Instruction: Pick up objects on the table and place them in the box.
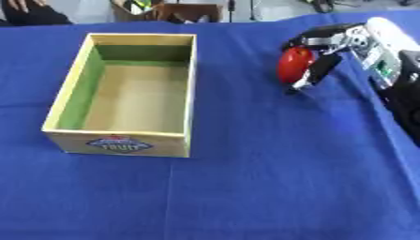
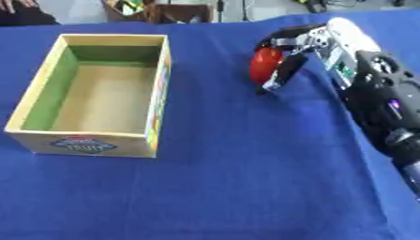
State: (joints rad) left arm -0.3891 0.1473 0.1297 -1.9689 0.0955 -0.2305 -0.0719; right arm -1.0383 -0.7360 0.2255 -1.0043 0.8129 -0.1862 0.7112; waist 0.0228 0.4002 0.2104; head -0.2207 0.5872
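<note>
The robot's right hand (image 1: 324,51) curls its fingers round a red round object (image 1: 294,64) just above the blue desk (image 1: 246,187), well right of the empty open-topped box (image 1: 70,89), seemingly ready to carry it there

A: Any legible text in the two views?

B: One item only. Box (image 1: 123,93), near outer wall, carries a blue badge-shaped label (image 1: 119,144) w/ red upper band; the word on it reads approx. "FRUIT", letters blurred, so reading uncertain.

A: Other markings?

B: Coloured print along the box's right outer side (image 2: 156,98), illegible. Right hand (image 2: 287,56): pale housing w/ green patch behind it, no readable chars. No nos. or signs elsewhere.
</note>
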